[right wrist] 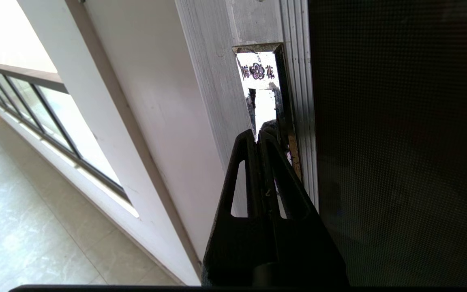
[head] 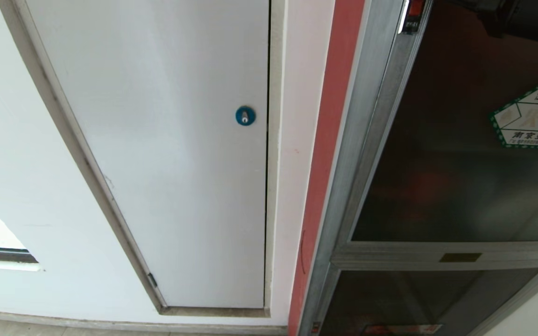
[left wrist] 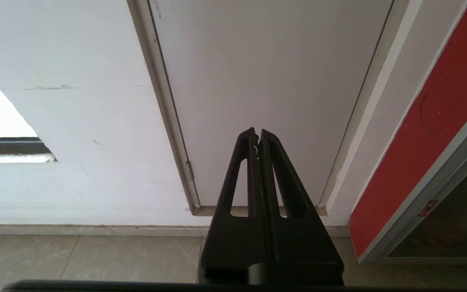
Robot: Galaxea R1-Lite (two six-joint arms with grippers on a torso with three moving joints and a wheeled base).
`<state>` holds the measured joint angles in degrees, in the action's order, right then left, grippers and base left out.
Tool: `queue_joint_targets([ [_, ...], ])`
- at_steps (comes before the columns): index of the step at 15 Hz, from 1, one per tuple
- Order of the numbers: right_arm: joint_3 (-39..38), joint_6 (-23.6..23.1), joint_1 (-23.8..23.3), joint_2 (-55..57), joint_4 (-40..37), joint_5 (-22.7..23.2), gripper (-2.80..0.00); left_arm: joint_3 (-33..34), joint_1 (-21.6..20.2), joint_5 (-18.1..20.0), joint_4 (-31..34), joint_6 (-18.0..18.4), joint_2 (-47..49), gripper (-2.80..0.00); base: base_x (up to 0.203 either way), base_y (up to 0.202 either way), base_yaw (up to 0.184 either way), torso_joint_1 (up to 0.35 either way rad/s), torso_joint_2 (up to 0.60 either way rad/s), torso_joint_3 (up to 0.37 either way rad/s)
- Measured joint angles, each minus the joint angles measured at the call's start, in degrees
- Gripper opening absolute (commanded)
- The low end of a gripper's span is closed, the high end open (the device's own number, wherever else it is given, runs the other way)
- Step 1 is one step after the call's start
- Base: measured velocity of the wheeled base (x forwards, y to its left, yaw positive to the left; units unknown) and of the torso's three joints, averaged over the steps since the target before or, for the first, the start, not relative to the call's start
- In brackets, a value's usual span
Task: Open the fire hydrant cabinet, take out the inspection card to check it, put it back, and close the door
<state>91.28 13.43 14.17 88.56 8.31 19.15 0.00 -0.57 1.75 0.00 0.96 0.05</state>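
Note:
The fire hydrant cabinet [head: 357, 154] stands at the right, silver-framed beside a red strip. Its door [head: 460, 154] is dark tinted glass with a green-edged hexagonal sticker [head: 533, 123] and a small red latch [head: 415, 9] at the top of its left edge; it lies flush in the frame. In the right wrist view my right gripper [right wrist: 258, 132] is shut, its tips at the latch recess [right wrist: 260, 85] in the door's metal edge, next to the glass [right wrist: 399, 142]. My left gripper [left wrist: 256, 132] is shut and empty, parked low before the white panel. The inspection card is out of view.
A plain white panel [head: 166, 154] with a blue round lock [head: 245, 115] fills the wall left of the cabinet. Below the door sits a shorter dark glass panel [head: 414, 298] with a red label [head: 402, 329]. Tiled floor [left wrist: 75, 255] and a low window [right wrist: 35, 101] lie to the left.

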Motion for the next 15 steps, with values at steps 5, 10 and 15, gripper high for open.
queue_joint_targets([
  [5,-0.09,0.02,-0.45,0.94,-0.22,-0.11,-2.80,0.00,-0.05,-0.02,0.02,0.01,0.00,-2.80,0.000,0.000,0.000,0.000,0.00,0.000],
  [10,0.44,0.03,-0.63,1.26,-0.34,-0.13,-2.80,0.00,0.00,0.02,0.00,0.00,0.00,-2.80,0.000,0.000,0.000,0.000,0.00,0.000],
  [15,-1.81,0.04,-0.26,-1.02,-0.11,-0.20,-2.80,0.00,-0.02,0.00,0.00,0.00,0.00,-2.80,0.000,0.000,0.000,0.000,0.00,0.000],
])
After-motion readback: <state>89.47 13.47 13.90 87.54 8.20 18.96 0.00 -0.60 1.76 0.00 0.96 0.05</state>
